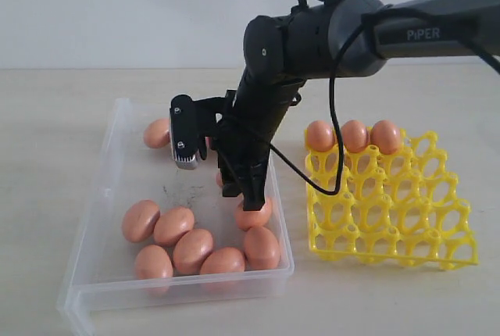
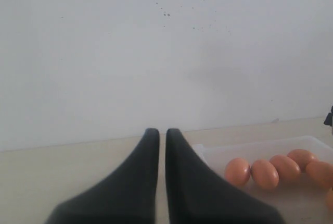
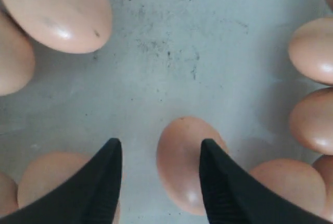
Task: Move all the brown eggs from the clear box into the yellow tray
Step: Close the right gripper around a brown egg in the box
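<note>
Yellow plastic lattice egg tray (image 1: 391, 226) on the bench (image 1: 47, 156), three eggs (image 1: 354, 136) in its far row: exterior view only. Smooth oval orange-brown eggs (image 1: 193, 250) lie in the shallow clear plastic box (image 1: 117, 148). Right arm (image 1: 312, 39) bends steeply down into the box. Right wrist view: right jaws apart, above the eggs (image 3: 182, 161), not clamped. Left wrist view: left jaws closed to a slit, empty, beside the box

Right arm (image 1: 422, 23) enters from the right with elbow bent and wrist (image 1: 262, 109) pitched steeply down; right gripper (image 3: 159, 143) points downward, jaws parted. Left gripper (image 2: 162, 133) is held level, its two dark fingers (image 2: 140, 182) nearly together with a thin slit between
</note>
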You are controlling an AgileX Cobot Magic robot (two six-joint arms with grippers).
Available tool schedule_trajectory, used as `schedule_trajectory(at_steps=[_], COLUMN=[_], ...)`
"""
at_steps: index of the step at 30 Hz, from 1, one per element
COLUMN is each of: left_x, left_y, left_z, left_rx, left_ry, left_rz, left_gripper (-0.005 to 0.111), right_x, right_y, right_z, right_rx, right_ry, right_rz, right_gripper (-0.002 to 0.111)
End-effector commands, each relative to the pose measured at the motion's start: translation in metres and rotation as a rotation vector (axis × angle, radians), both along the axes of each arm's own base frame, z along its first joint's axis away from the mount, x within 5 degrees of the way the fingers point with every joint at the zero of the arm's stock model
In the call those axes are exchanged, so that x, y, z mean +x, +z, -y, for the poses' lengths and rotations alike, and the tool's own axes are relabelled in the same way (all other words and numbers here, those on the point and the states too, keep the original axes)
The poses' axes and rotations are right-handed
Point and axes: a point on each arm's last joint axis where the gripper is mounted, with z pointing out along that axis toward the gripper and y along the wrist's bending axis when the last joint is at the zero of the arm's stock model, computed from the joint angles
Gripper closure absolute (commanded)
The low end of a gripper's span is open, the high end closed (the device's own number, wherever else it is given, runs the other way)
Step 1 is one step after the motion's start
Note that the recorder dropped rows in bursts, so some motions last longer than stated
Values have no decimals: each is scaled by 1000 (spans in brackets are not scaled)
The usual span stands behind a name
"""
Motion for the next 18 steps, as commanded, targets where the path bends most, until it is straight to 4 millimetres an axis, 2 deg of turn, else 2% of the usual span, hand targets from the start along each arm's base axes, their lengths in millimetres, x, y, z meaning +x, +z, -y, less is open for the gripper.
schedule_trajectory(at_steps=[1,3,7,12,18], left_x=[0,0,0,0,0], left_y=[-1,-1,-1,-1,-1], left_z=[0,0,0,0,0], left_rx=[0,0,0,0,0], left_ry=[-8,-8,-8,-8,-8], left_rz=[-2,-2,-2,-2,-2], left_gripper=[103,103,103,103,103], right_x=[5,7,12,16,18], right_y=[-3,-3,5,8,-11], right_z=[2,3,2,2,1], right_rx=[-11,-19,-5,-4,-35], right_ry=[-4,-9,-60,-66,-61], right_rz=[24,37,57,93,70], right_gripper=[66,64,45,48,48])
